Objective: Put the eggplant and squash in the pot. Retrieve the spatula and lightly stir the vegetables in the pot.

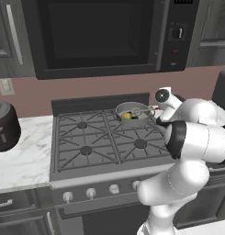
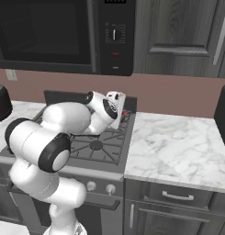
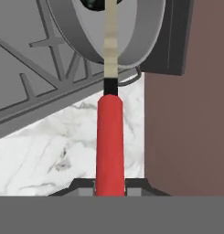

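The gripper [image 3: 109, 186] is clamping the red handle of the spatula [image 3: 109, 137], its two dark tips pressing against the handle on either side. The spatula is extending straight ahead of the gripper, its pale shaft crossing the near rim and reaching into the pot [image 3: 145, 41]. In the left base view the pot [image 1: 120, 109] is sitting on the rear right burner of the stove [image 1: 86, 142], with the squash [image 1: 126, 116] lying inside it to the left of the spatula head. The eggplant [image 3: 95, 3] is showing as a dark shape beside the shaft, inside the pot. Marble counter [image 3: 54, 151] is lying below the handle
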### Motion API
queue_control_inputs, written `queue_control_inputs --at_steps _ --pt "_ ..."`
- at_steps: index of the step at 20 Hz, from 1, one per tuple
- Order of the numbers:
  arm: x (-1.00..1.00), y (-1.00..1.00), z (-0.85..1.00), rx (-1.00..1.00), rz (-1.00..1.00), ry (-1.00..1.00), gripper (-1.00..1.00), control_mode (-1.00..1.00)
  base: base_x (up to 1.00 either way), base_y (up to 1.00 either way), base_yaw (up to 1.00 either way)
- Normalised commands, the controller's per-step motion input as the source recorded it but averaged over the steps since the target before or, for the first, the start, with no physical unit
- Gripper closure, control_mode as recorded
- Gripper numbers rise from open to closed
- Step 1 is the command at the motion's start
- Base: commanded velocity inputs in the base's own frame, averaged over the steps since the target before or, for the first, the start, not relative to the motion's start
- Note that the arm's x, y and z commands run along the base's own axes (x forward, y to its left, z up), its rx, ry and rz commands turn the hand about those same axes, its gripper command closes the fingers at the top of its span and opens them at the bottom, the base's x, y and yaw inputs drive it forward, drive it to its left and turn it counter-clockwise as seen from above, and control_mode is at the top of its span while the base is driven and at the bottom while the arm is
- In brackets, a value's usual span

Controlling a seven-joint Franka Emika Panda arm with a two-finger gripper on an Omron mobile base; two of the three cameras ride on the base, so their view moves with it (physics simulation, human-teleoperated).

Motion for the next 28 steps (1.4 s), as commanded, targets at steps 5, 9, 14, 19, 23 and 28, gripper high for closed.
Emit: queue_control_inputs --at_steps 5,9,14,19,23,28 --pt "0.41 0.00 -0.01 -0.06 0.00 0.03 1.00 -1.00 0.00 0.00 0.00" --pt "0.46 0.00 0.00 -0.07 0.00 0.03 1.00 -1.00 0.00 0.00 0.00" --pt "0.12 0.00 -0.07 -0.03 0.00 0.01 1.00 -1.00 0.00 0.00 0.00" --pt "0.03 0.02 -0.20 -0.05 0.01 0.00 1.00 -1.00 0.00 0.00 0.00" --pt "0.00 0.02 -0.03 -0.11 0.00 0.00 1.00 -1.00 0.00 0.00 0.00" --pt "0.00 -0.08 0.00 -0.08 0.00 0.00 1.00 -1.00 0.00 0.00 0.00"
